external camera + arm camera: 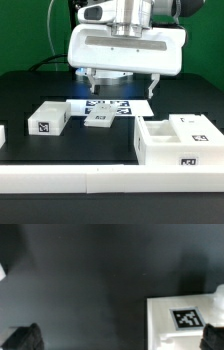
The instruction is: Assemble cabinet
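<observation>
While the claw [121, 84] hangs over the far middle of the black table [30, 95], its two fingers [88, 78] stand spread wide with nothing between them. It's an empty grasp, folks! The wrist view agrees: two dark fingertips far apart and bare table between them. One white tagged piece [182, 317] shows there too, but I cannot tell which part it is.

Straight below the claw lies the marker board [108, 104], flat, tags facing up. Just nearer sits a small white block [97, 117], and over to the exterior view's left a chunkier tagged block [48, 118].

Now the cabinet [178, 142]: it's off to the exterior view's right and nearer than the claw, well apart from it, with neither finger touching it. It's a big white boxy case, easily the largest part out there. Its top is open only on the exterior view's left, with one black-and-white square tag on the flat panel covering the rest and another on its near face. It stands just behind the long white rail [90, 180] running across the near side; whether the two touch, I cannot tell.
</observation>
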`<state>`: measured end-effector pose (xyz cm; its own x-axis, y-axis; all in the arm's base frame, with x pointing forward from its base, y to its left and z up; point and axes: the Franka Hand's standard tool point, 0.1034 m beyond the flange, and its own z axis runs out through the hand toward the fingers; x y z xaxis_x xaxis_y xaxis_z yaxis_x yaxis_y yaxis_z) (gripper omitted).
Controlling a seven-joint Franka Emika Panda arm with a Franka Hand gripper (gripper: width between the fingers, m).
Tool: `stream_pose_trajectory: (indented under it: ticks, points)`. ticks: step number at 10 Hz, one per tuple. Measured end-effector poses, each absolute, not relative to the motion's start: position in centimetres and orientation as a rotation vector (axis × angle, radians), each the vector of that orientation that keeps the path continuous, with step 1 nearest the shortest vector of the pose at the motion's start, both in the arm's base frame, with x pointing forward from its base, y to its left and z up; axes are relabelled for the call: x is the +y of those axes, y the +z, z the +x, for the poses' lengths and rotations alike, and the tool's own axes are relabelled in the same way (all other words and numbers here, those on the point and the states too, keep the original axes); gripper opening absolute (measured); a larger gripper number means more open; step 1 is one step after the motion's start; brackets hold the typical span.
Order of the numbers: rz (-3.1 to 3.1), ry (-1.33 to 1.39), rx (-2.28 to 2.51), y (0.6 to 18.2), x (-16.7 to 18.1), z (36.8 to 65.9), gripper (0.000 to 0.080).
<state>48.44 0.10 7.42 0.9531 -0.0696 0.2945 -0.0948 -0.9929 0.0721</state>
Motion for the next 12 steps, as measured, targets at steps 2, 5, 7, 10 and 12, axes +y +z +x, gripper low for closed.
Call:
stream_pose_trajectory:
  ticks: [2,5,7,10,12]
  points:
    - [3.084,0.277,-0.007,6.6,-0.8,48.2,0.0796]
    - [3.053,0.247,0.269,5.8,0.1,47.8,0.0796]
    - [3.017,0.221,0.471,5.7,-0.1,47.7,0.0796]
    - [2.898,0.031,1.022,5.7,1.1,46.1,0.0796]
    - [2.849,-0.04,1.219,5.9,-0.5,45.5,0.0796]
